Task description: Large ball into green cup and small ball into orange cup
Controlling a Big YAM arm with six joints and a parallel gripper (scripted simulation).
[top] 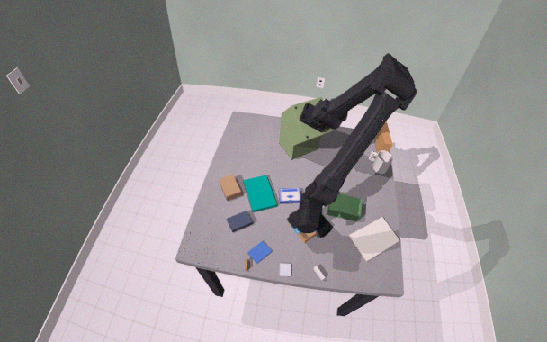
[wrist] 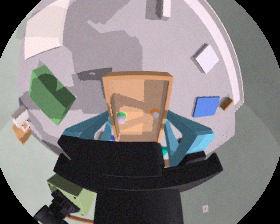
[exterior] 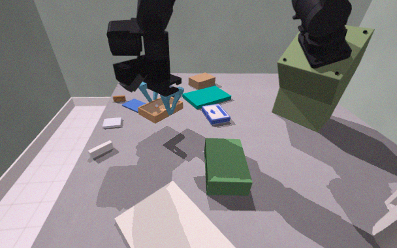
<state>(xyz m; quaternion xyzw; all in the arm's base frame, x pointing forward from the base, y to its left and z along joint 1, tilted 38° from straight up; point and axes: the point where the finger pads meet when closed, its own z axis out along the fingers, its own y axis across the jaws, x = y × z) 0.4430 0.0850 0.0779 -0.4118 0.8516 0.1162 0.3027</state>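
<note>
Grey table (top: 222, 148) w/ clutter; gripper (exterior: 162, 98) clamped on wooden puzzle (exterior: 155, 112), lifted.

gripper (wrist: 143, 137) clamps wooden puzzle (wrist: 139, 106) | green block (wrist: 51, 92) left

The wooden puzzle (exterior: 160, 110) hangs tilted in the gripper (exterior: 162, 98), above the surface (exterior: 272, 147). A box (exterior: 227, 166) lies nearer the exterior camera, a pedestal (exterior: 308, 94) at right.

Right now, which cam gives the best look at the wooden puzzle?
Wrist. The wooden puzzle fills the center of the frame, face-on, clamped in the gripper. Exterior shows it smaller and side-on, lifted off the table with the teal fingers across it. Top shows only a corner under the arm.
</note>
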